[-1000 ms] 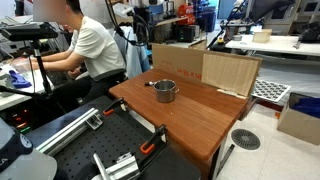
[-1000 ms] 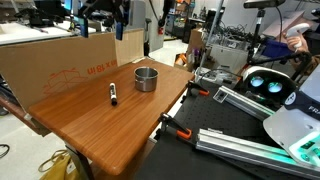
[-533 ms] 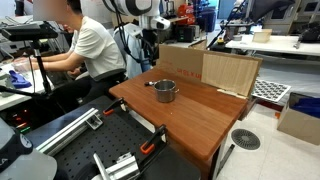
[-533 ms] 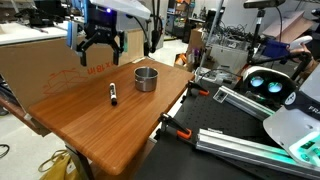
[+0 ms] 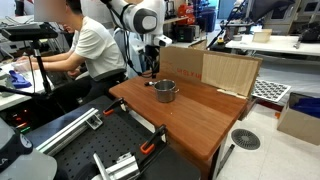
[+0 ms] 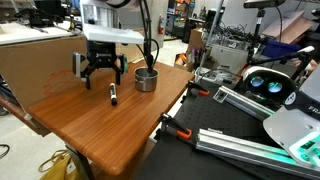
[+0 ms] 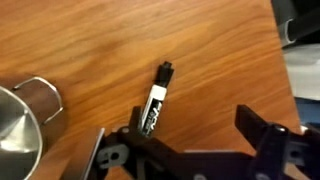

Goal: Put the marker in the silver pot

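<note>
Wrist view frames a brown wooden worktop (image 7: pixel 200 40) where the marker (image 7: pixel 155 98) lies flat near the centre, apart from the silver pot (image 7: pixel 15 125) at the lower left edge. In an exterior view the worktop stands in a cluttered lab with a cardboard panel (image 6: pixel 50 62) behind it at the left, and the pot stands upright to the right of the marker. The pincer (image 6: pixel 103 82) hangs spread wide over the marker, gripping nothing.
</note>
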You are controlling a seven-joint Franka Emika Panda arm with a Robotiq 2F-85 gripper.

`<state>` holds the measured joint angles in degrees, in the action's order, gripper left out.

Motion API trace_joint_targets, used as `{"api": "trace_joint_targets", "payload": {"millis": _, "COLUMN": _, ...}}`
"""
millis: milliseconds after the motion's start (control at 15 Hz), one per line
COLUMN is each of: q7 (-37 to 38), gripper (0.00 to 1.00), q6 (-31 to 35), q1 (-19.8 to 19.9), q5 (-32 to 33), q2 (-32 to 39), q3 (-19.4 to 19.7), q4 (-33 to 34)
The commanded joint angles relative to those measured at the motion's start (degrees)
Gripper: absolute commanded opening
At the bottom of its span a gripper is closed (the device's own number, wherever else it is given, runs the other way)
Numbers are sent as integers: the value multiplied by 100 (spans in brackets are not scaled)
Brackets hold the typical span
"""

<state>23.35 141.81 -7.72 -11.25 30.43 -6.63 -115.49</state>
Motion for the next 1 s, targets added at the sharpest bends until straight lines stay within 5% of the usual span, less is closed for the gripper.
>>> {"api": "trace_joint_targets", "payload": {"millis": 0, "q7": 422, "gripper": 100, "q6": -168, "q1": -320, "q5": 102, "q2": 405, "q3": 356, "q4": 409}}
{"api": "trace_joint_targets", "payload": {"millis": 333, "q7": 712, "gripper": 100, "q6": -315, "q1": -510, "q5": 184, "q2": 828, "q3": 610, "q4": 774}}
{"api": "trace_joint_targets", "payload": {"millis": 400, "q7": 749, "gripper": 75, "q6": -358, "q1": -548, "q5": 220, "q2": 894, "q3": 655, "q4": 849}}
{"api": "trace_joint_targets", "payload": {"millis": 467, "q7": 783, "gripper": 74, "q6": -383, "q1": -584, "q5": 248, "q2": 940, "q3": 692, "q4": 908}}
{"api": "trace_joint_targets", "payload": {"millis": 933, "q7": 826, "gripper": 20, "q6": -902, "q1": -652, "q5": 468, "q2": 1035, "q3": 763, "q4": 1284}}
